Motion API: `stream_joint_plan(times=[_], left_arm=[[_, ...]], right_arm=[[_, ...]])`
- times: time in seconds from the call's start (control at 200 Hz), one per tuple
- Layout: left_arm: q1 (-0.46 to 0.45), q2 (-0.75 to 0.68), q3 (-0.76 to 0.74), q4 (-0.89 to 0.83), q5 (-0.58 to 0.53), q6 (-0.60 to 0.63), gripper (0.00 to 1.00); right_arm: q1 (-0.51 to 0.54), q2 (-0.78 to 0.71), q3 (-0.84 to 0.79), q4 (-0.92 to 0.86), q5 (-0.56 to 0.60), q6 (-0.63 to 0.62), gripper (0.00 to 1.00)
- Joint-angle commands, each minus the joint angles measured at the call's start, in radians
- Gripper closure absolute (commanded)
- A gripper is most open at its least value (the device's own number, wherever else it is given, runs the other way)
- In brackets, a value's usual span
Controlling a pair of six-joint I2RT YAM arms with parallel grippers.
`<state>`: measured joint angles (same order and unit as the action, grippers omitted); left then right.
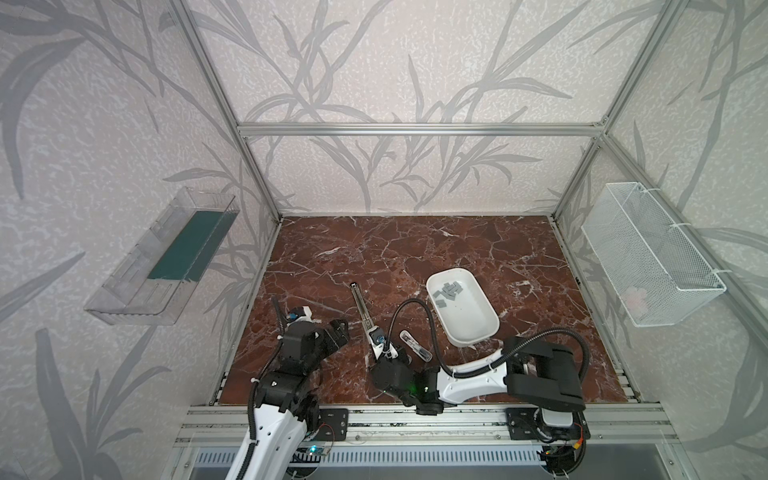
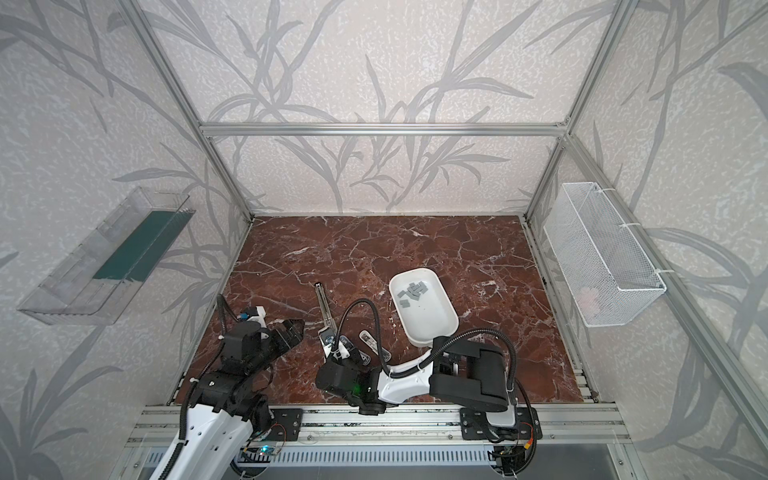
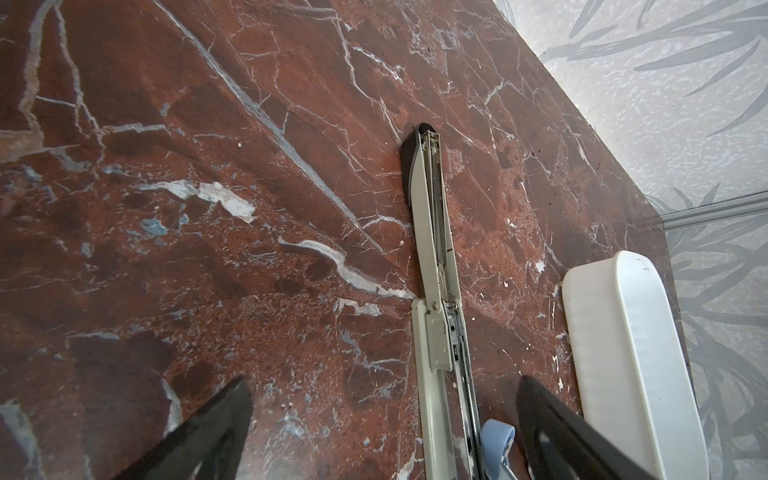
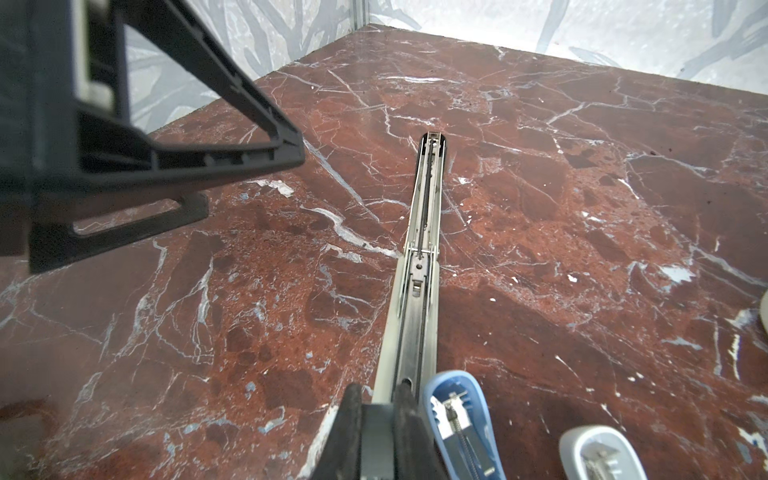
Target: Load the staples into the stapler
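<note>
Right gripper [image 4: 379, 401] holds strip of staples above opened stapler [image 4: 419, 249]. Left gripper [image 3: 384, 386] jaws wide, empty, beside it. Staples [image 1: 449, 291] in white tray [image 1: 478, 332].

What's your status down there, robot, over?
Left gripper open, holding nothing. Right gripper shut on strip of staples, above long stapler, opened flat. Staples in white tray. Blue stapler and grey stapler lie close alongside.
</note>
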<state>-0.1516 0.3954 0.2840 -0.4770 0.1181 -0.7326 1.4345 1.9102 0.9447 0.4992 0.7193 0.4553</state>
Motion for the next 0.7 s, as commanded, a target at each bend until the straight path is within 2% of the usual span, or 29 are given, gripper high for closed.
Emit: stream_joint_plan(times=[0.0, 0.435, 0.695], left_arm=[[-0.005, -0.006, 0.016, 0.006, -0.003, 0.012, 0.01], [-0.009, -0.010, 0.014, 0.003, -0.003, 0.012, 0.01], [-0.009, -0.010, 0.014, 0.005, -0.006, 0.010, 0.01]], right_arm=[[0.006, -0.004, -0.011, 0.048, 0.027, 0.003, 0.94], [-0.002, 0.025, -0.062, 0.167, 0.009, -0.017, 0.94], [-0.008, 0.044, -0.051, 0.155, 0.022, -0.016, 0.95]])
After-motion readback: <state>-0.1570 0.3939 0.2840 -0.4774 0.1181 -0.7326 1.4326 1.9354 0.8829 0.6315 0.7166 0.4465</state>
